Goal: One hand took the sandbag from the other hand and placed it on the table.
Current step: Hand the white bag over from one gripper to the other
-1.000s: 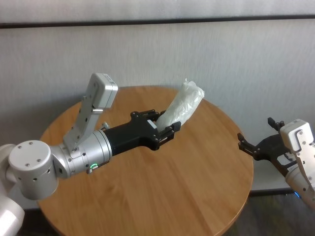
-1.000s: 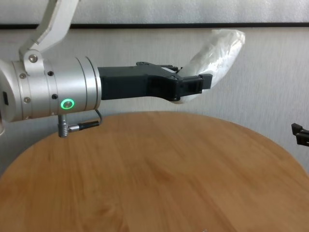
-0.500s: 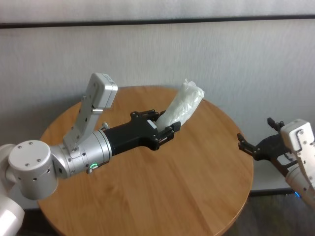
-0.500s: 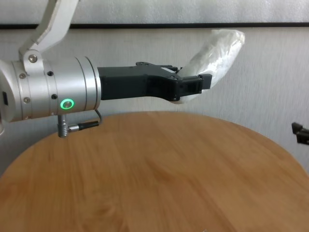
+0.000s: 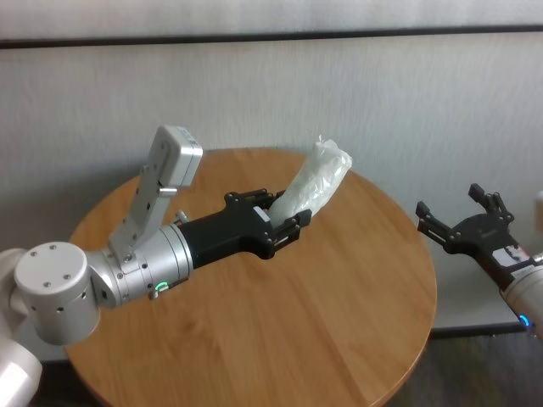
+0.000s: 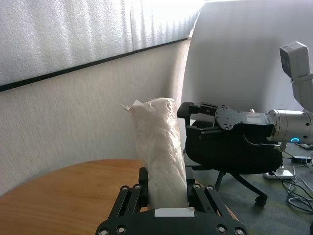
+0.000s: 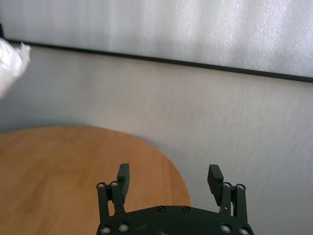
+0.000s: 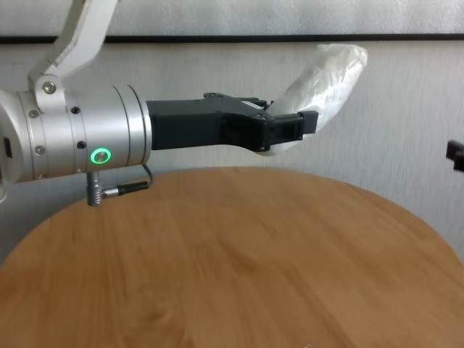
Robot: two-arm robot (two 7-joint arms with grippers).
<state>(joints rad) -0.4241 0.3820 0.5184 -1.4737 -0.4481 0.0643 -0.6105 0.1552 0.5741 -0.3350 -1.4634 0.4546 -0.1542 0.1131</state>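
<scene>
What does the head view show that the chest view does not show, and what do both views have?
Only the head view shows the whole right gripper, open, beyond the right edge of the table, with its blue light; it also shows the left arm's joint behind the wrist. Only the chest view shows that the sandbag is held well above the tabletop, touching nothing below. Both show the left gripper shut on the sandbag's lower end, the green ring on its wrist, and the round wooden table.

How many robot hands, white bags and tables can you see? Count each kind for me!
Robot hands: 2, the left gripper clamped on the bag and the right gripper open beside the table
White bags: 1, the sandbag
Tables: 1, the round table
Total: 4
</scene>
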